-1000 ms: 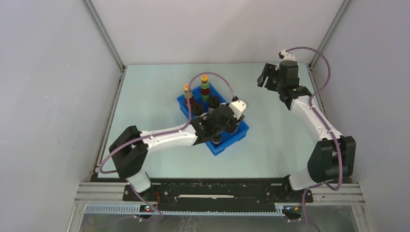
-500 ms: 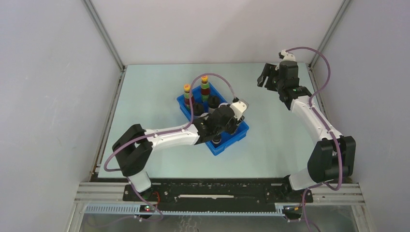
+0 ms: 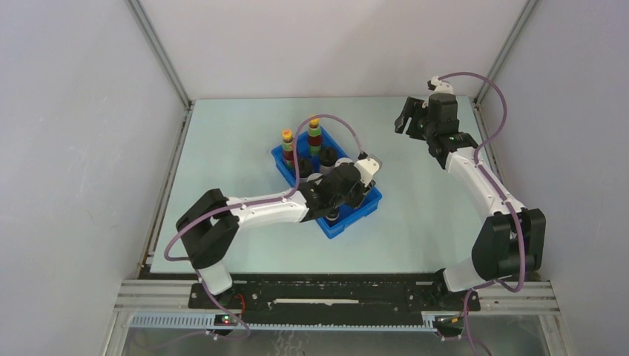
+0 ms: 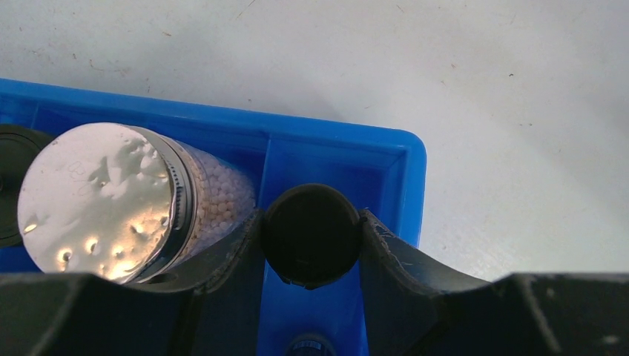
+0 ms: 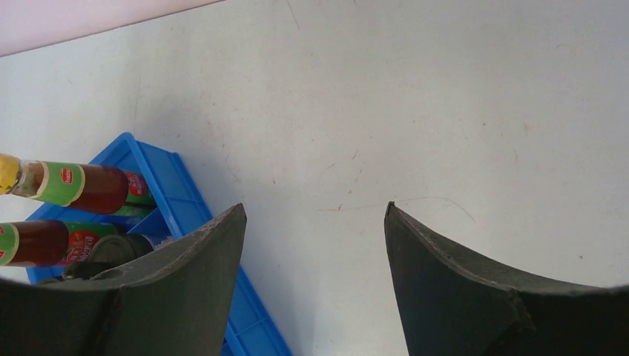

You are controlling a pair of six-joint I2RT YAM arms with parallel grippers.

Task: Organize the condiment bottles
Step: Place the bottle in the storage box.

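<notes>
**At the blue tray's corner: left jaws pinching a spice jar**

In a corner compartment of the blue tray (image 3: pixel 354 216), the left jaws are pinching a black-lidded spice jar (image 4: pixel 311 233) by its sides. Just beside it, a foil-topped jar (image 4: pixel 100 196) of white pellets crowds against one jaw. At the tray's far end stand two tall dark-red bottles (image 3: pixel 287 146), with more black-lidded jars (image 3: pixel 326 157) near them. The left arm (image 3: pixel 267 209) hides much of the tray's near half. Well to the right of the tray, above the counter (image 3: pixel 415 215), the right jaws hang spread, holding nothing.
</notes>
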